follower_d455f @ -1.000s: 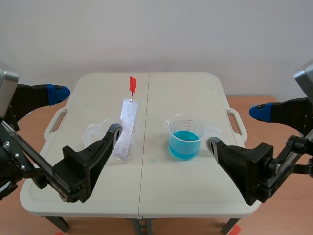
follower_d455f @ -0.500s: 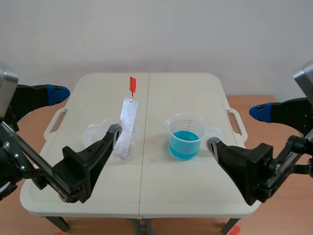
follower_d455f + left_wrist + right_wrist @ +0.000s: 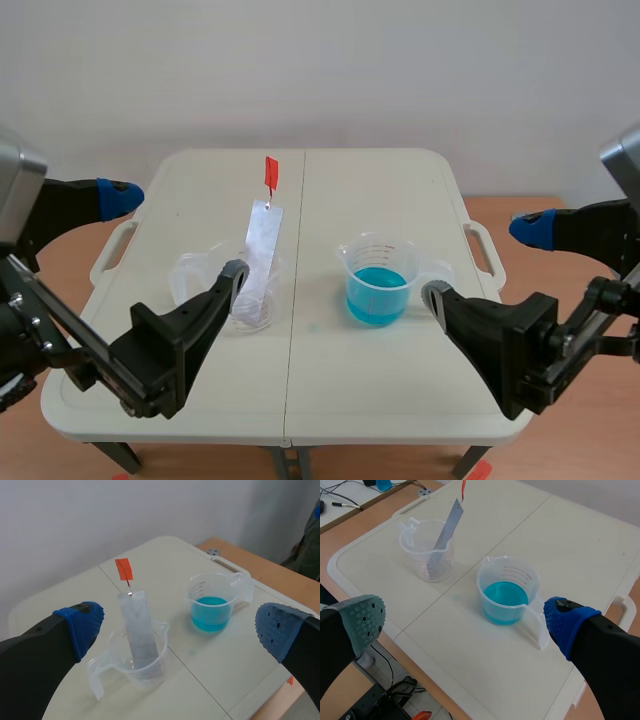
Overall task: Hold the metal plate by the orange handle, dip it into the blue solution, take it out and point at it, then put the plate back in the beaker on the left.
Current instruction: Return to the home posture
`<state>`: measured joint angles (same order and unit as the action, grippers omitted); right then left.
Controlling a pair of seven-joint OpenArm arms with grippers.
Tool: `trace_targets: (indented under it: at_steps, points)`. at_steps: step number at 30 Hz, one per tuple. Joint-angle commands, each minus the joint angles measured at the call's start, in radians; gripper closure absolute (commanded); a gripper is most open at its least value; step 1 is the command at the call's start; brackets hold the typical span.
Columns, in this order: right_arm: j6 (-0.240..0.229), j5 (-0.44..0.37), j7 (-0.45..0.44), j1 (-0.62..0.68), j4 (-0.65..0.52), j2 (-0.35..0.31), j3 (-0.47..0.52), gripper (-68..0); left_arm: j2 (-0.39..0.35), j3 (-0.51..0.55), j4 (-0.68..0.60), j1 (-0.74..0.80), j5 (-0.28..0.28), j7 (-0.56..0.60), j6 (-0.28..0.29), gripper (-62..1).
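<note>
Metal plate [image 3: 137, 625] leans, apparently untouched, ahead of the wide-spread left claw [image 3: 180, 627]

**Around the table**

I see a white table [image 3: 300, 390] with a seam down its middle and a handle [image 3: 484, 243] at each side. A pale wall [image 3: 320, 70] stands behind the table. Brown floor [image 3: 525, 210] lies beside it, and black cables [image 3: 402, 685] lie on the floor below its edge.
</note>
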<state>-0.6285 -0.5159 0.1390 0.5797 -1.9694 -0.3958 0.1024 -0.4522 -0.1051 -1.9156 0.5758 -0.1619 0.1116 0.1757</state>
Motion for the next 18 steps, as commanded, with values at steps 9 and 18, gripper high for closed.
trace_targets:
  at_steps: [9, 18]
  points:
    - [0.000, -0.008, -0.015, -0.012, -0.005, -0.006, 0.001, -66.3, -0.003, 0.003, -0.015, 0.003, -0.006, -0.035, -0.002, -62.3]
    - [0.000, -0.008, -0.015, -0.012, -0.005, -0.006, 0.001, -66.3, -0.003, 0.003, -0.015, 0.003, -0.006, -0.034, -0.002, -62.3]
